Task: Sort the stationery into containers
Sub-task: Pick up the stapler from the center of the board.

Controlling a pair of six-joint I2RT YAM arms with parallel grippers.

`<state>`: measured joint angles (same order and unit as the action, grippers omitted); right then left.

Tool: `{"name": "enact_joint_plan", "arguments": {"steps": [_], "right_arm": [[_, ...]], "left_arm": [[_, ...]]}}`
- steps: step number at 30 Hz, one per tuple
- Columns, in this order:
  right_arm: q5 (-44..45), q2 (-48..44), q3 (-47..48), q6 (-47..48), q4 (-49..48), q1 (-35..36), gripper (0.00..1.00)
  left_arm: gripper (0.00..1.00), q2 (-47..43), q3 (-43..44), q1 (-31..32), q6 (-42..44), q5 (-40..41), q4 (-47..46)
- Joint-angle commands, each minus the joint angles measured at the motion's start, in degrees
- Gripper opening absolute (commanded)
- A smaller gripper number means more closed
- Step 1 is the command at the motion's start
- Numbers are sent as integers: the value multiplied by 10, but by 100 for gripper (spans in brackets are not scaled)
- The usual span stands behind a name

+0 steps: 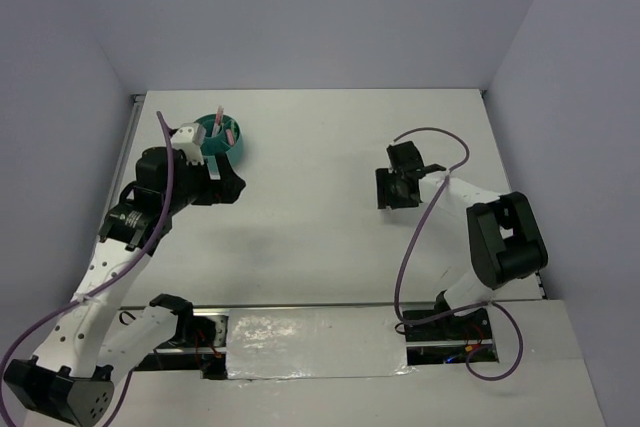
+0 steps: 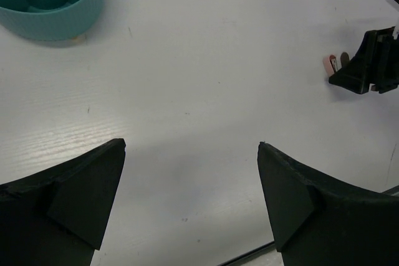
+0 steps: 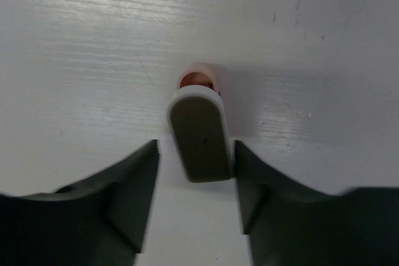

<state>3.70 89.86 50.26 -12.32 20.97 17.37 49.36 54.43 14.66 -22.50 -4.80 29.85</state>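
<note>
The job looks mostly done, I think; the round teal holder (image 1: 238,149) sits at about 10 o'clock on the white surface (image 1: 320,237), and pink things (image 1: 228,130) stand inside it; the left arm hides part of it, so I cannot count what is in there. What seems left is over at about 2 o'clock: a small stapler (image 3: 198,144) with a brown and white top, and a pink piece at its round end; it is on the surface, well apart from the holder. From above I see no other loose bits.

In the right wrist view the long side of the stapler's brown top runs from 6 o'clock to 12 o'clock; its round end points to 12 o'clock, away from the camera. The pink piece sits at that round end; I cannot tell if the two touch.

The right fingers (image 3: 128,185) are down low, one on each long side of the stapler; they are partly open; a thin gap shows on the 9 o'clock side, and the 3 o'clock one looks very close to the stapler or just on it; so I think the stapler is not pinched tight yet. The left fingers (image 2: 75,197) are near the holder, spread wide, with nothing between them.

I think the stapler needs a pinch, a ride over to 10 o'clock, and a drop into one part of the holder; the pink piece goes along with it if the two are joined.
</note>
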Motion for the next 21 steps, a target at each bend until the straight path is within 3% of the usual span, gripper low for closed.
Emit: {"name": "enact_joint_plan", "arguments": {"steps": [1,3,4,6,7,12,13,17,18,21], "right_arm": [[7,19,22,15,-21,1,51],[17,23,22,12,-21,2,37],[25,22,22,8,-17,4,24],[53,0,13,5,-19,12,21],[52,-12,10,5,-21,19,11],[-24,-178,-60,22,-104,75,4],[-102,-230,-83,23,-135,85,4],[-277,-354,-145,7,-242,101,3],[-327,-375,-154,-9,-260,108,1],[-316,-427,-162,-38,-290,142,0]], "left_arm": [[99,-3,-5,0,7,-43,-32],[99,2,-6,0,7,-50,-33],[99,3,-5,0,6,-49,-33],[99,3,-2,1,4,-48,-32],[99,3,-1,0,-6,-50,-33],[99,0,-13,2,-81,-129,-104],[99,1,-15,5,-115,-154,-119],[99,14,-21,36,-198,-230,-225],[99,20,-17,48,-209,-235,-259],[99,43,10,106,-228,-182,-255]]}}
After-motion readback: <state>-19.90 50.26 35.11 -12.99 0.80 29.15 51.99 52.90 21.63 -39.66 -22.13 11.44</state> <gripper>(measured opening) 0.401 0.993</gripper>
